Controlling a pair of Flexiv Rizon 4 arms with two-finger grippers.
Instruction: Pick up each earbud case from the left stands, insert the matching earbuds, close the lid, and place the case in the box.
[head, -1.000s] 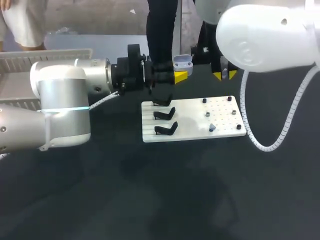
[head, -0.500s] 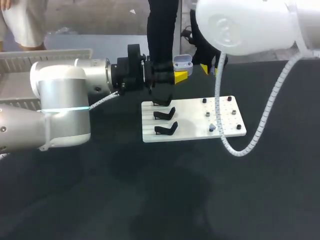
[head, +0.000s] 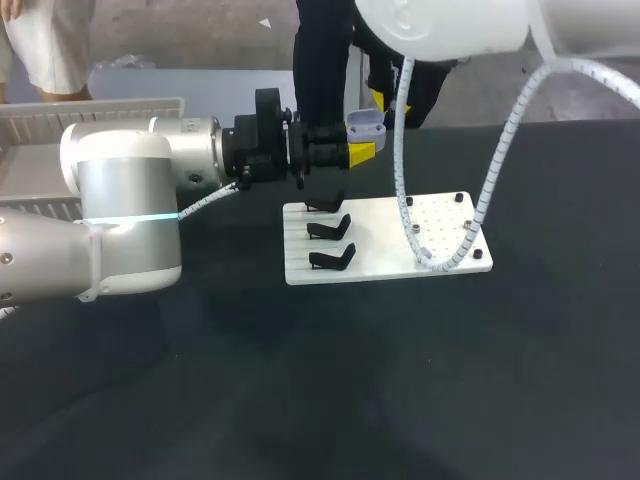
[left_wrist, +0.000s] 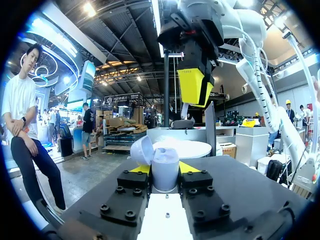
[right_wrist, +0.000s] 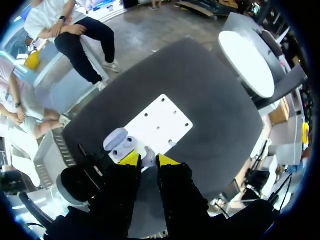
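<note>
The earbud case (head: 366, 124) is held clear of the tabletop (head: 300, 390), behind the far edge of the white board (head: 385, 252), with its lid swung open. The left tool (left_wrist: 165, 170) is clamped on the case, with one yellow tip pressed against each side of the body. This grasp and its position relative to the board are unchanged from the earlier frames.

The right tool (right_wrist: 149, 161) is now located above and to the right of the open case. One second ago it was positioned beyond the far right part of the board. Half a second ago it was roughly midway along the far edge. Its fingers are closed on a small white earbud (right_wrist: 148, 156), which is seen between the two yellow tips, with the two sockets of the case just to the left.

The right arm (head: 450, 25) has been displaced with the tool towards the left side of the board. Its spiral cable (head: 497, 175) now hangs across the right half of the board, where previously it hung past the board's right edge. The three black stands (head: 330, 228) on the left part of the board remain in place.
</note>
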